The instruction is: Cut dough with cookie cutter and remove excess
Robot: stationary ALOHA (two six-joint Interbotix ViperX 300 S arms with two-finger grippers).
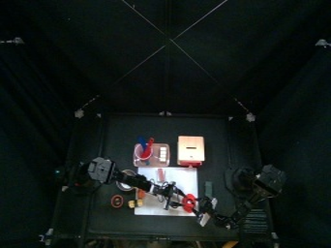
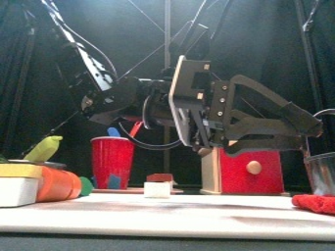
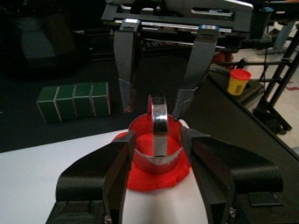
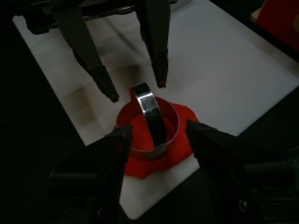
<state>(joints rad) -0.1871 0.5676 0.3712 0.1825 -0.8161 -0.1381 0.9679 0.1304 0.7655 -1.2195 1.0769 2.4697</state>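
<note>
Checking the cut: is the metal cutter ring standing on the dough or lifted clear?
On the dough. Both wrist views show the cutter ring upright, its lower edge in the red dough on the white mat.

One dough [image 4: 149,149], one cutter [image 4: 156,121]

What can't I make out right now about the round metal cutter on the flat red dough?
- Whether the round metal cutter has cut through the flat red dough: both wrist views look from above, and its wall hides the bottom edge.
- Dough and cutter in the top view: too small, under the arms.
- Dough in the front view: not discernible behind the near objects.
</note>
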